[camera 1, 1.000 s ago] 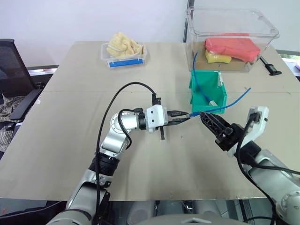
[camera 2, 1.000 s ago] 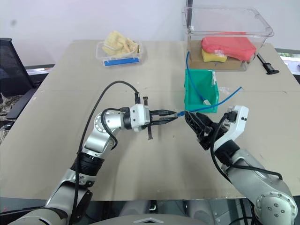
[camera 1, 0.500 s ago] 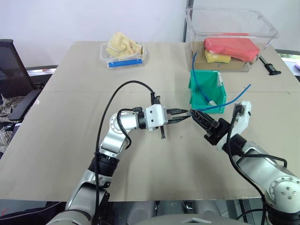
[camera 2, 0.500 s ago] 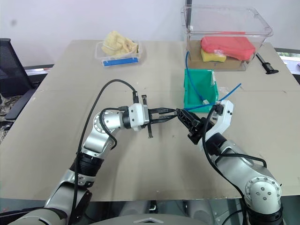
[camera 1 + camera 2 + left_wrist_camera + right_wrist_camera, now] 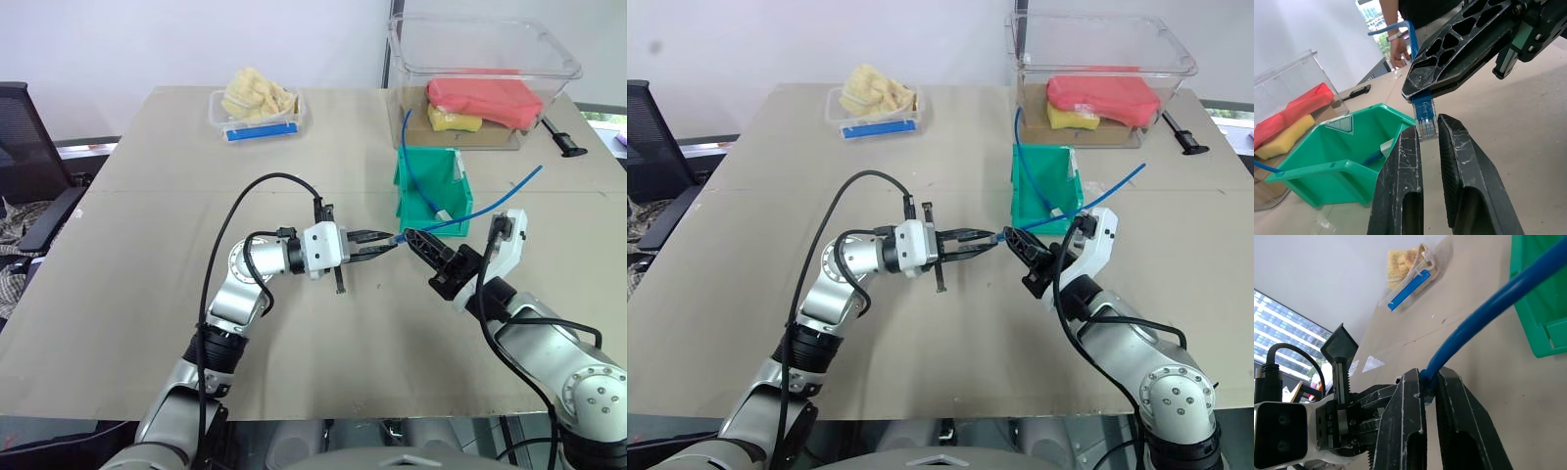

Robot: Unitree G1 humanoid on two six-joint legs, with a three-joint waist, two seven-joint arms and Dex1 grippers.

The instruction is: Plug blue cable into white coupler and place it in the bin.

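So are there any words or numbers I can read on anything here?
No readable text.
Label on the green bin: blank or too faint to read.
Blue strip on the small clear tray: no letters can be made out.

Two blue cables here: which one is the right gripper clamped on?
The thin blue cable running in mid-air from the right gripper past the teal bin. The other blue cable lies inside that bin, untouched.

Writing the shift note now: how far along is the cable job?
Done: the right gripper is shut on the blue cable just behind its clear plug. In hand: the plug sits between the left gripper fingers; the coupler isn't visible. Left: mating and dropping into the green bin, which already holds another blue cable.
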